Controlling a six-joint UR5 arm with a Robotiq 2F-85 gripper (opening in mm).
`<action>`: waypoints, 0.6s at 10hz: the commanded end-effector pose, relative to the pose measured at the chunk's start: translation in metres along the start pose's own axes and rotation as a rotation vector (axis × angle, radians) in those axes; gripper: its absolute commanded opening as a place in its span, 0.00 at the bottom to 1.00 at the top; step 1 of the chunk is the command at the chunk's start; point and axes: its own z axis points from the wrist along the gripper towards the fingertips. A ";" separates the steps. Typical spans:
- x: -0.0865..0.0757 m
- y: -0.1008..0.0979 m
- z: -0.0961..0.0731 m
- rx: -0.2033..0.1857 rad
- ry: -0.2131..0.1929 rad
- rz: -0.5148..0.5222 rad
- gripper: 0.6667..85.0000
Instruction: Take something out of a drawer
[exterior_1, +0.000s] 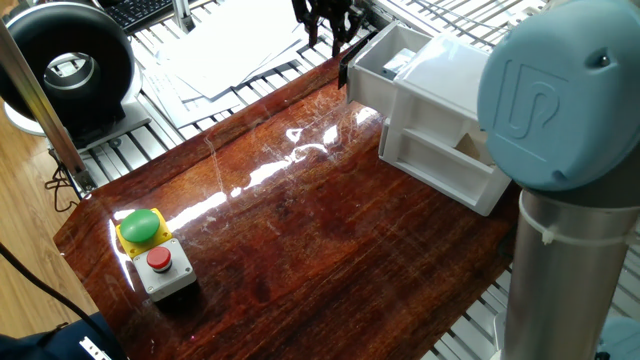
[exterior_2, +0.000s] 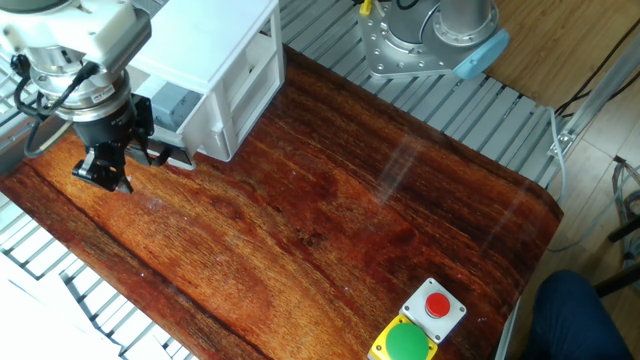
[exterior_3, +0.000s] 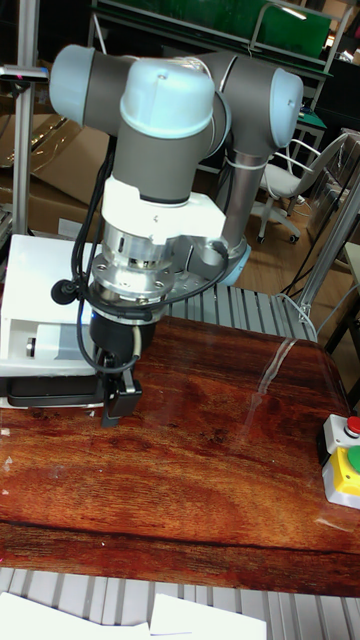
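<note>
At the surface's far corner:
Drawer (exterior_2: 172, 112): white tray, pulled out of the cabinet (exterior_2: 215, 60).
Cube (exterior_2: 174, 99): pale grey-blue, matte, inside the drawer.
Pincer (exterior_2: 103, 170): at drawer's front; grip unclear.

White cabinet (exterior_1: 450, 120) and white drawer (exterior_1: 385, 62) are seen on a reddish-brown wood-grain table (exterior_2: 330, 230). Grey button box (exterior_1: 160, 265) is topped with a red button, beside a green button on yellow.
</note>
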 end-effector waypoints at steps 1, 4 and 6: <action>0.004 0.008 -0.001 -0.007 0.004 -0.023 0.55; 0.009 0.027 0.004 -0.045 0.011 -0.014 0.55; 0.011 0.027 0.008 -0.042 0.011 -0.016 0.55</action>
